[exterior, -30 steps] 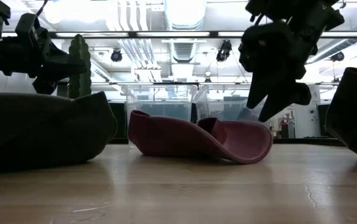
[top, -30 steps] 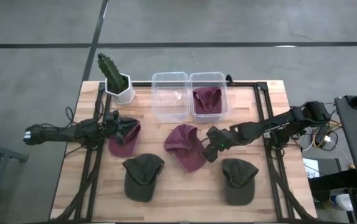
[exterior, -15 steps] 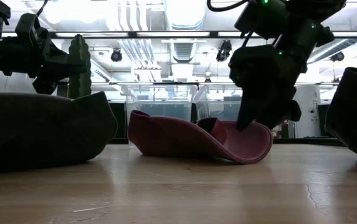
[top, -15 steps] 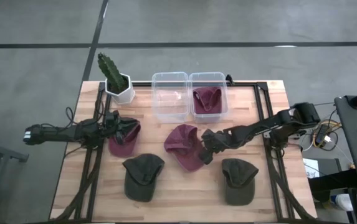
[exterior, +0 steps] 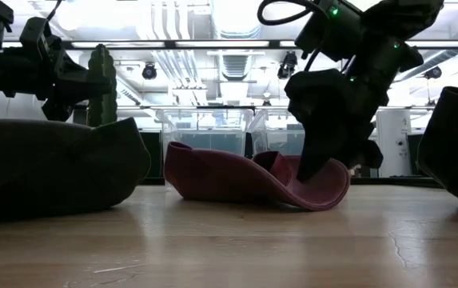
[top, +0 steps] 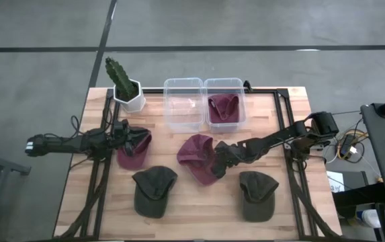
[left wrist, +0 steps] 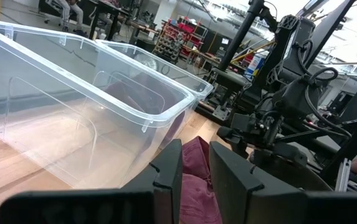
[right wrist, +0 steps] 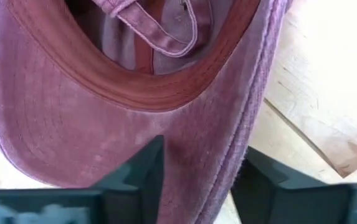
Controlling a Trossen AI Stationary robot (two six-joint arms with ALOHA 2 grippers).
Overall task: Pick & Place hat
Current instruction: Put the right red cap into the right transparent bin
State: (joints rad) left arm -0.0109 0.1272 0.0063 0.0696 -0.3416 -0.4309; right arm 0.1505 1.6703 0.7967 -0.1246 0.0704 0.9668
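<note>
Right hand half-open, fingers straddling brim of middle maroon hat; not clamped.

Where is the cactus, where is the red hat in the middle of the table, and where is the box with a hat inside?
cactus [top: 117,72], high view, on its green stem.
middle maroon hat [top: 193,149], high view, on its crown.
right clear bin [top: 224,82], high view, on its far rim.

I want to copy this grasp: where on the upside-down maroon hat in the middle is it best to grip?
Grip the middle hat by its brim edge, from its right, where the right gripper is. The brim curves up off the table, so one finger probably fits under.
</note>
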